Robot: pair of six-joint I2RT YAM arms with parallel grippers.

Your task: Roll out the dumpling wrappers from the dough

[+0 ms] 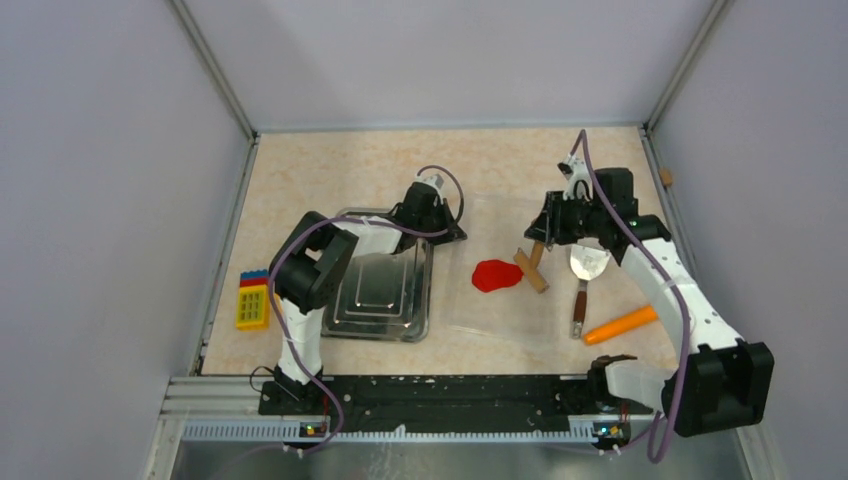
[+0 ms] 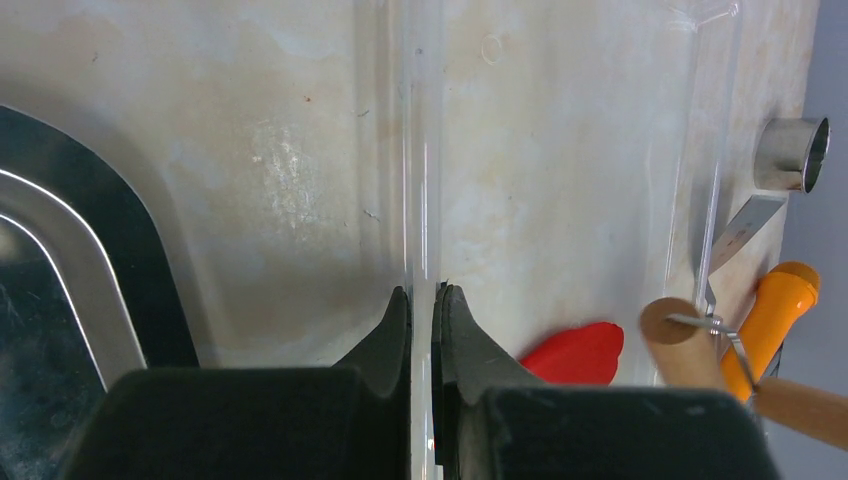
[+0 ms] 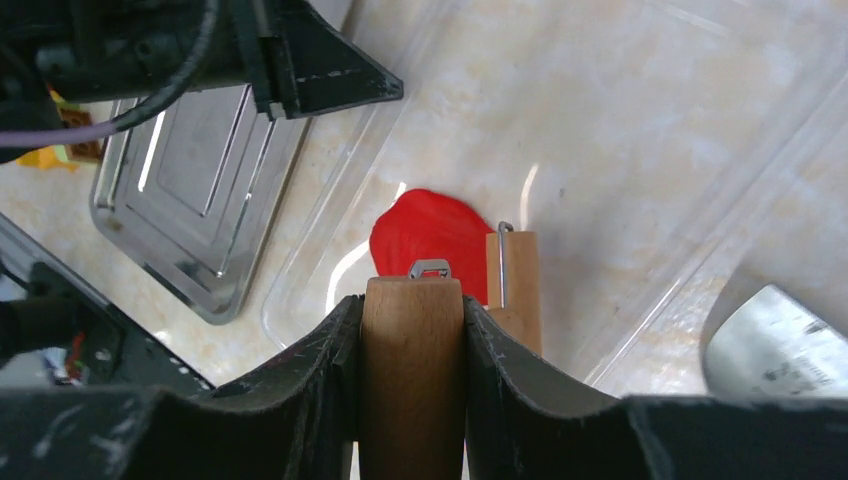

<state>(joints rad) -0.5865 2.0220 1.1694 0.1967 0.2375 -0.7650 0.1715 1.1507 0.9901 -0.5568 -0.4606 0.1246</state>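
Wrist views alone show right fingers [image 3: 310,400] clamping the rolling pin [image 3: 412,370], left fingers [image 2: 385,345] together.

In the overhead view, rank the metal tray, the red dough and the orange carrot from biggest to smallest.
1. Metal tray, clearly the largest.
2 and 3. Red dough and orange carrot look close: the carrot is longer and the dough broader, so I won't rank them.

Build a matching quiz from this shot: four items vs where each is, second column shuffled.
1 dough
2 wooden roller
3 carrot
4 clear sheet

A pinched at its edge by the left fingers
B clamped between the right fingers
C lying flat on the clear sheet, next to the roller
D lying beside the spatula handle

Pairs: 1-C, 2-B, 3-D, 4-A
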